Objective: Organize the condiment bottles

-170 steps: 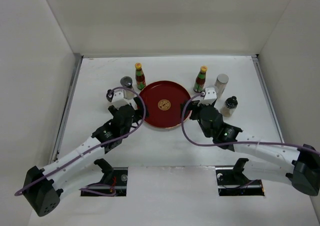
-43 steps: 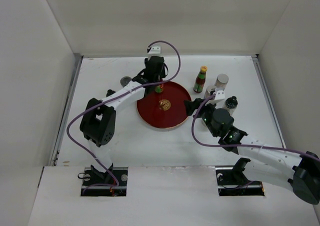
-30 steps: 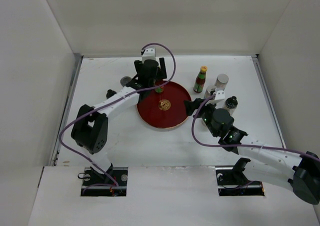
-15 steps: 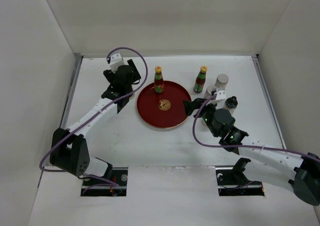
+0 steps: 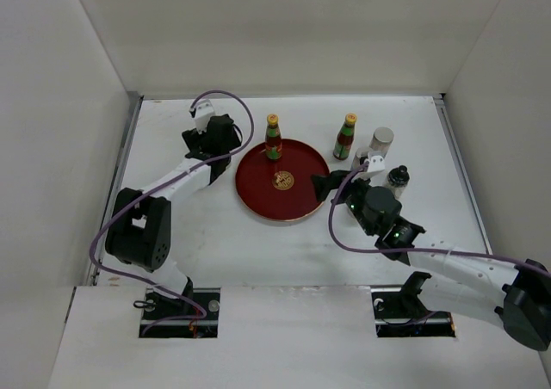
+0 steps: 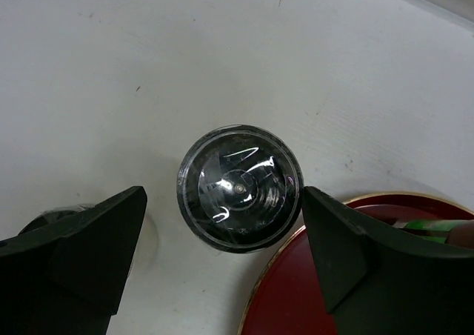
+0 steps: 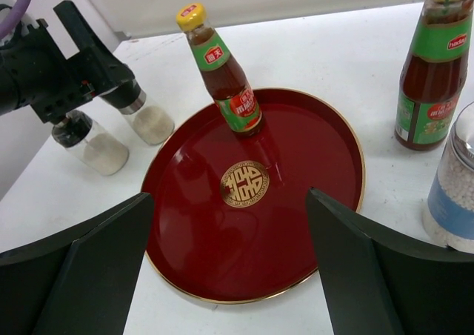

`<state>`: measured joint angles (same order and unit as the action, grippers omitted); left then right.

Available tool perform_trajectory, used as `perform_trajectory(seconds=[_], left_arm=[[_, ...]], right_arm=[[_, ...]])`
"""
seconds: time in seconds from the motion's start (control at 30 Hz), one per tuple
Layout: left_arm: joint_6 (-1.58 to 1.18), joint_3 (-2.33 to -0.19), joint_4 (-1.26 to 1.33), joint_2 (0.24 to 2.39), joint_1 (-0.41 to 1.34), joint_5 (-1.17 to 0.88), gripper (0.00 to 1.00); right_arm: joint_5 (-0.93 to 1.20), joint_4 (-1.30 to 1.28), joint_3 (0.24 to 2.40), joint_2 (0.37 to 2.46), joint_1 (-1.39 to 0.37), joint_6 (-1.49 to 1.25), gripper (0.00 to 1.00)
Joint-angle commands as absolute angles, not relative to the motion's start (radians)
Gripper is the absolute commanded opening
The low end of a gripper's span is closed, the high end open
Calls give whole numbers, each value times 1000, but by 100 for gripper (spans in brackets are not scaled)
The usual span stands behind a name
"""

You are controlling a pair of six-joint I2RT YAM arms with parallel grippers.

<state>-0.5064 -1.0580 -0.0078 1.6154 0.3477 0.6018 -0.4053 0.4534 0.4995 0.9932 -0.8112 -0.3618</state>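
Two shaker jars (image 7: 150, 120) beside red tray (image 7: 296, 224)

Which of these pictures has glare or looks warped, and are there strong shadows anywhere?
Left wrist view: white glare streaks on the dark lid of the shaker jar. Right wrist view: the sauce bottle on the red tray seems to lean, likely wide-lens distortion. Top external view: even light, only faint shadows.

White worktop (image 5: 258, 251) carries the round red tray (image 5: 297, 204), a sauce bottle (image 5: 345, 138) standing beside it, shaker jars (image 5: 381, 139) on either side.
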Motion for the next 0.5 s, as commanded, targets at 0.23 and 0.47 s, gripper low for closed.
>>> perform_trajectory(seconds=[0.23,0.47], left_arm=[[-505,-1167,43,1672,334,586,69],[-497,-1172,44,1577,346,571,38]], right_arm=[[-383,512,503,999,-809,-356,90],[-382,517,500,994,-809,-357,90]])
